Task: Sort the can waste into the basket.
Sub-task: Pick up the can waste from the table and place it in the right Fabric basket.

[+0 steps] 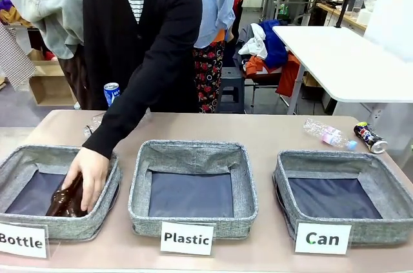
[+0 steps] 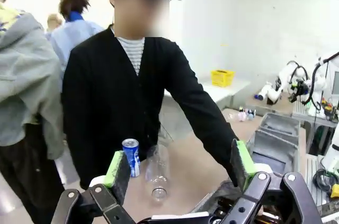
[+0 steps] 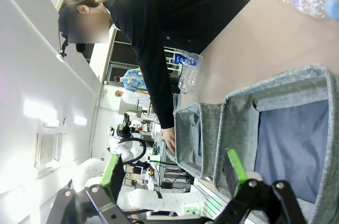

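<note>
The blue and white can (image 1: pixel 111 93) stands upright at the table's far left edge, beside the person's arm. It also appears in the left wrist view as the blue can (image 2: pixel 131 157), and in the right wrist view as the blue can (image 3: pixel 185 59). The black can (image 1: pixel 370 137) lies on its side at the far right. The grey basket (image 1: pixel 342 158) carded "Can" sits at the front right with nothing inside. In the right wrist view this basket (image 3: pixel 275 90) lies just beyond my right gripper (image 3: pixel 174 173), which is open. My left gripper (image 2: pixel 180 167) is open too, well short of the blue can.
The person's hand (image 1: pixel 90 171) holds a brown glass bottle (image 1: pixel 64 201) inside the "Bottle" basket (image 1: pixel 26 155). The "Plastic" basket (image 1: pixel 192 150) sits in the middle. One clear plastic bottle (image 1: pixel 326 134) lies near the black can, another (image 2: pixel 157 173) beside the blue can.
</note>
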`<state>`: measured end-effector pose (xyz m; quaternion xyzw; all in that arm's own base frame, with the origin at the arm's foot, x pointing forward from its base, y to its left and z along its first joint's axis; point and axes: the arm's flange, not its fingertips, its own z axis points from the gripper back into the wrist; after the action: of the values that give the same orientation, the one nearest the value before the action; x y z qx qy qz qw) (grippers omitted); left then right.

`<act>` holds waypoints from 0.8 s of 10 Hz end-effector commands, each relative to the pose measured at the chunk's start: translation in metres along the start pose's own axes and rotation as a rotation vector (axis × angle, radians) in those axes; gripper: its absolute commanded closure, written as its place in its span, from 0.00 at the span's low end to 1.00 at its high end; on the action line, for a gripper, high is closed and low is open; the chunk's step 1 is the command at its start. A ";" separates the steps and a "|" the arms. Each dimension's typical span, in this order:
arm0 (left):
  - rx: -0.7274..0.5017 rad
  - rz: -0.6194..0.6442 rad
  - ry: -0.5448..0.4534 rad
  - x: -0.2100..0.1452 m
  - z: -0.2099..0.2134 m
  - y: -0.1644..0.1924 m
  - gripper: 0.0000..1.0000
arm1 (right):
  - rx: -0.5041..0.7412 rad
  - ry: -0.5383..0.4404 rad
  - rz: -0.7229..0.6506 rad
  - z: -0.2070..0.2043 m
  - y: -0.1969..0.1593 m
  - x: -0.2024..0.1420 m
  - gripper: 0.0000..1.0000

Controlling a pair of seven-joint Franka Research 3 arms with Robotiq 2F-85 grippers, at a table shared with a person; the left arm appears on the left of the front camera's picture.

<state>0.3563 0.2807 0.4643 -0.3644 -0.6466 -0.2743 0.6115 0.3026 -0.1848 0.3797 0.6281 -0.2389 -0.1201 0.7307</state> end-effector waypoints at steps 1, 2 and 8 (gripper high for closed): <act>-0.036 -0.003 0.148 0.008 -0.045 0.006 0.00 | 0.012 -0.006 0.017 -0.002 0.002 0.000 0.00; -0.044 -0.009 0.232 0.004 -0.071 0.007 0.00 | 0.012 -0.006 0.017 -0.002 0.002 0.000 0.00; -0.069 -0.063 0.373 0.002 -0.103 0.017 0.00 | 0.012 -0.006 0.017 -0.002 0.002 0.000 0.00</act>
<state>0.4428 0.1934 0.4708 -0.2961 -0.5177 -0.3828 0.7055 0.3026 -0.1847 0.3798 0.6282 -0.2388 -0.1199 0.7307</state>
